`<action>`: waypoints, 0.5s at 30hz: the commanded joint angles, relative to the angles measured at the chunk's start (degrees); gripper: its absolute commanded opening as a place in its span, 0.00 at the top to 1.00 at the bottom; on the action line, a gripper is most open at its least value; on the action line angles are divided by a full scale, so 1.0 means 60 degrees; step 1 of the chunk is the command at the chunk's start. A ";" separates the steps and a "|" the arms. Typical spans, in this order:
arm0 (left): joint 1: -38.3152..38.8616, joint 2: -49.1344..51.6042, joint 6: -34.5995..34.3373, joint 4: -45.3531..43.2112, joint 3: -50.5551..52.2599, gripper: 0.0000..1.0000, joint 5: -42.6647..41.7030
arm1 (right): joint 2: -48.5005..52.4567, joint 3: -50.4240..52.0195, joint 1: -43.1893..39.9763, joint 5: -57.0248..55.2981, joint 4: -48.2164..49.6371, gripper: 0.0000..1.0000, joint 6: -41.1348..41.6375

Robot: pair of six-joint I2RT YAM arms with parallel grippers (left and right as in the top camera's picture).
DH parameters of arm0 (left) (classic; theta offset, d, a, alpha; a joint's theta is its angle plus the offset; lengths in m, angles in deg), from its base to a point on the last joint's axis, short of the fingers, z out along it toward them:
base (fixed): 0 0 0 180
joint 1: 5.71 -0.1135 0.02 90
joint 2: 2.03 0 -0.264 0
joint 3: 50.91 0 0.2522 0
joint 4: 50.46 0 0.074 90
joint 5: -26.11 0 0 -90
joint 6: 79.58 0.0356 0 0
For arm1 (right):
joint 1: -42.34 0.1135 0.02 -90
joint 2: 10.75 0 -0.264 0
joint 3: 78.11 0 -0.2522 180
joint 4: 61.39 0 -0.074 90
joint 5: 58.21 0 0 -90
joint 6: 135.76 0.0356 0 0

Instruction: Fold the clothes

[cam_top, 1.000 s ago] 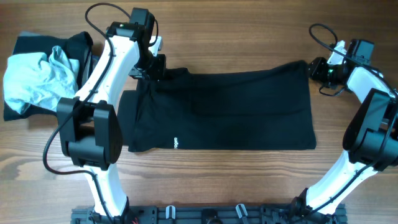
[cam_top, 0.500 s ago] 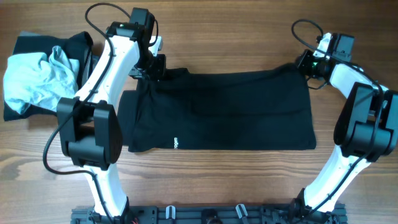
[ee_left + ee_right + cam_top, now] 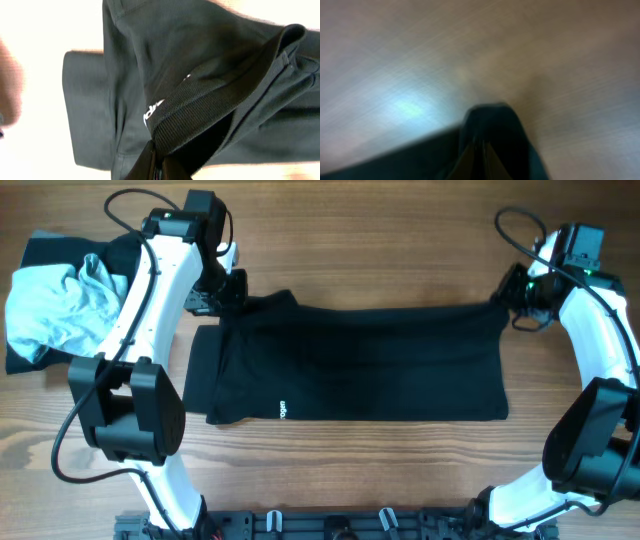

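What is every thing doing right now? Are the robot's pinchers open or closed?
black T-shirt: partly lifted, far edge stretched between both grippers.
left gripper: jaws shut on the shirt's far left corner.
right gripper: jaws shut on the shirt's far right corner.
pile of clothes: crumpled, lying apart, nothing holding it.

The right wrist view is blurred; the white print (image 3: 283,409) on the T-shirt (image 3: 380,360) is partly covered in the left wrist view.

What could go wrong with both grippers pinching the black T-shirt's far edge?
The right gripper pinches only the corner tip of the T-shirt; it may slip out when lifted. The left gripper holds a bunched ribbed band, so the fold could go crooked.
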 commanded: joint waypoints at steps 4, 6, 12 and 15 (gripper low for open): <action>-0.0055 -0.0204 -0.0164 0.1421 -0.0138 0.96 0.0091 | -0.0033 -0.0018 -0.0047 -0.1144 -0.1767 0.96 0.0288; -0.0055 -0.0208 -0.0164 0.2036 -0.0138 0.96 0.0095 | -0.0033 -0.0018 -0.0047 -0.1195 -0.2379 0.96 0.0004; -0.0055 -0.0204 -0.0164 0.2907 -0.0120 0.96 0.0095 | -0.0033 -0.0018 -0.0047 -0.1392 -0.3082 0.96 -0.0211; -0.0055 -0.0204 -0.0160 0.2918 -0.0120 0.96 0.0098 | -0.0033 -0.0018 -0.0047 -0.1399 -0.3410 0.96 -0.0211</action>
